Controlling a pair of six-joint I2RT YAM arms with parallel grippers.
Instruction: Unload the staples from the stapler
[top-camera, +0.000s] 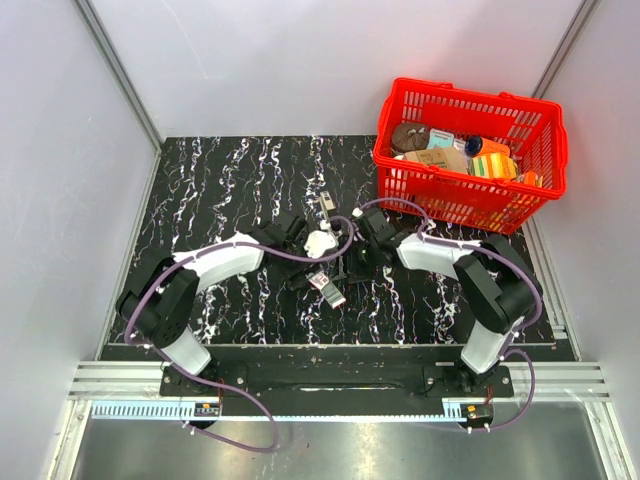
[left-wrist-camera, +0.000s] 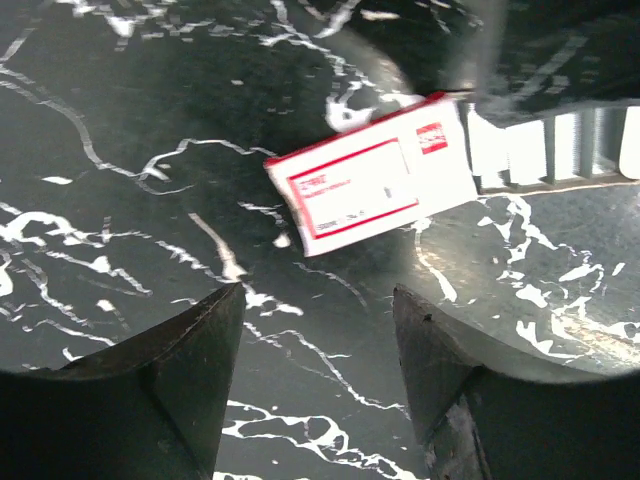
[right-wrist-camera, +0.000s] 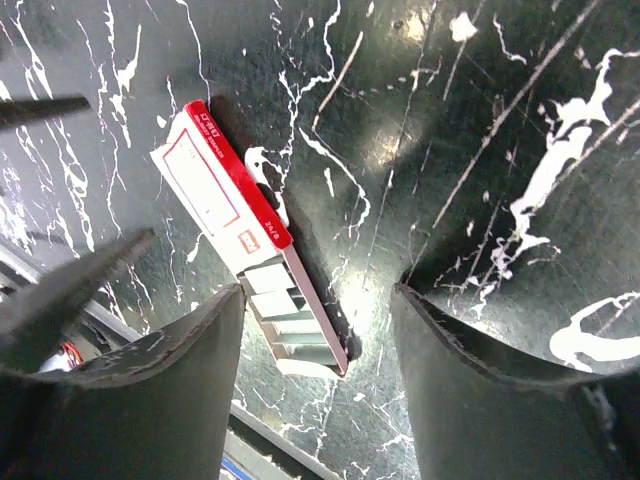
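The small red-and-white box lies on the black marbled table between my two grippers. Its tray is pulled out and holds silvery strips. In the left wrist view the box lies beyond my open, empty left gripper. In the right wrist view the box lies just ahead and left of my open, empty right gripper. From above, the left gripper and right gripper flank the box. A white part of the left gripper's wrist sits behind them. A loose dark-grey staple strip is not clearly visible.
A red basket with several items stands at the back right. A small thin grey-white piece lies behind the grippers, too small to identify. Grey walls close in the table on three sides.
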